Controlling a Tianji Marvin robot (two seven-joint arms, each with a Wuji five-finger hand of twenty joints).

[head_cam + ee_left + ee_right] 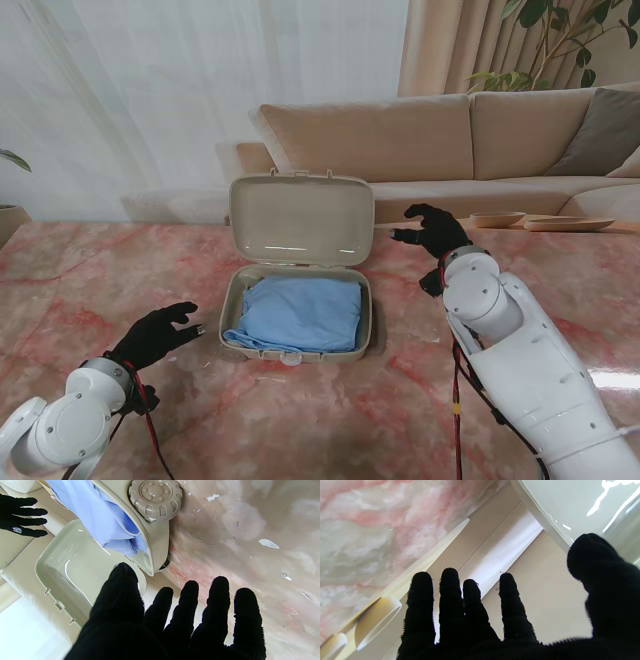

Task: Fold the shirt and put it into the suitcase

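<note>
Table [90, 290]: pink-veined marble, lying under both hands.
Suitcase [368, 330]: small beige hard case, sitting between the two hands, just right of the left hand and nearer to me than the right hand.
Lid [300, 220]: standing upright, just left of the right hand.
Shirt [300, 312]: folded blue bundle, lying inside the suitcase base; one edge is bunching up against the near wall.
Right hand [432, 232]: hovering beside the lid's right edge, fingers spread, gripping nothing.
Left hand [155, 336]: hovering over the table near the suitcase's near-left corner, fingers spread, holding nothing.
Step in hand: folding and packing are looking done; closing appears to be what remains.
Next move: probably the right hand is going to need to get behind the lid and tip it toward me, with the shirt's near edge kept off the rim.
Hidden: the latch and hinge are hard to make out; the wrist views are cutting off most of the case, and the right arm is covering part of the table.
</note>
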